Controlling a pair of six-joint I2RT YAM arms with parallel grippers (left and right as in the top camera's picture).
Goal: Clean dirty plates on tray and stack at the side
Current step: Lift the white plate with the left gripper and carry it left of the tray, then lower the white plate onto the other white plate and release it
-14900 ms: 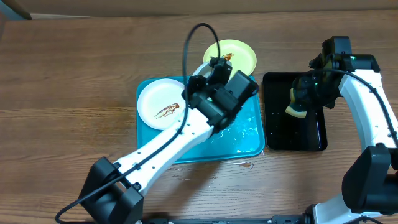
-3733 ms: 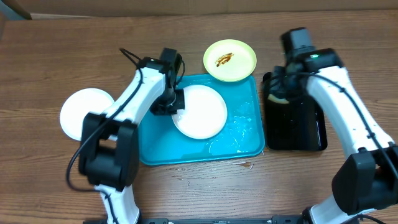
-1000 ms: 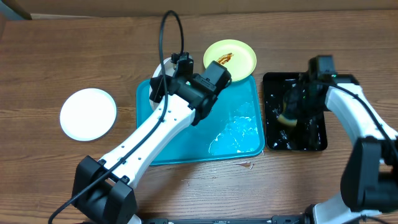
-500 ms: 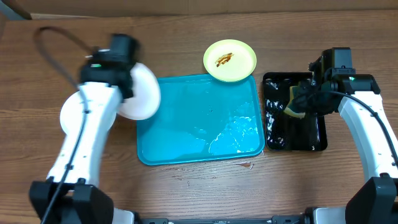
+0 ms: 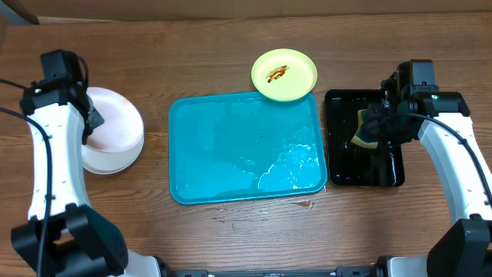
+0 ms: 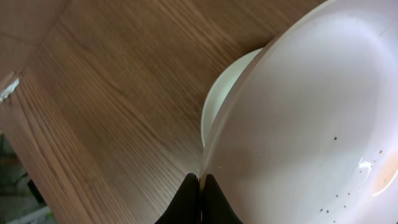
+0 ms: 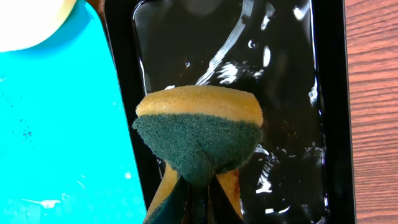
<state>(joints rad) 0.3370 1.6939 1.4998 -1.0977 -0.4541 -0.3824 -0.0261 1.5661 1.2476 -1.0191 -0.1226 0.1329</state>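
Bench [image 5: 231, 46]: turquoise tray [image 5: 231, 154] mid, wet, no plates on it. Black tray [image 5: 384, 173] on its R, water inside. White plate [image 5: 115, 127] L of tray, tilted over 2nd white plate [image 6: 214, 106], rim pinched in L pincer [image 6: 200, 186]. Yellow-green plate [image 5: 284, 75] w/ brown smear at tray's far-R rim, uncleaned. Sponge [image 7: 199, 137] clenched in R pincer [image 7: 196, 186] over black tray. Step looks like stacking: level plate, centre over lower one, ease down till seated, then let go; no dropping fm tilt.
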